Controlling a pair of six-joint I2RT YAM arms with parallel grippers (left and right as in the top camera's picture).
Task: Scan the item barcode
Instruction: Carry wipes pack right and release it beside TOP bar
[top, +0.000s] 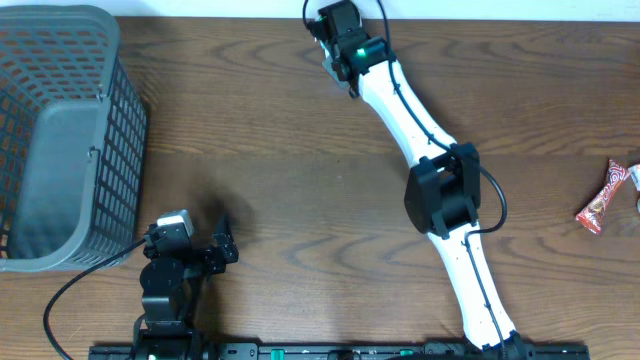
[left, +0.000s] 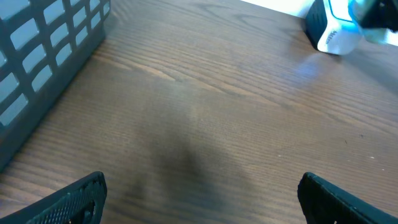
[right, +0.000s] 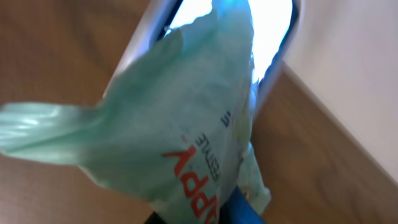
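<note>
A wide brown wooden surface (top: 300, 180) fills the overhead view. A grey mesh basket (top: 120, 130) stands at its far left corner. The white right arm (top: 420, 130) stretches diagonally to the far edge, well apart from the basket.

The right pincer (top: 332, 45) is clamped on a pale green packet (right: 180, 124) with red lettering. The packet hangs crumpled right in front of a bright window in a silver frame (right: 142, 38), probably the scanner.

The left pincer (left: 202, 199) hovers still near the front edge, beside the basket, with its jaws wide apart and nothing between them.

The task looks well advanced, since the item is lifted and presented at the window. No barcode shows, and whether a read has registered cannot be told. Carrying the packet away and letting it go appears to be what is left.

A red striped sweet wrapper (top: 603, 197) lies at the right edge, clear of both arms. Nothing blocks the way, though the packet's slack folds could hide the code.
</note>
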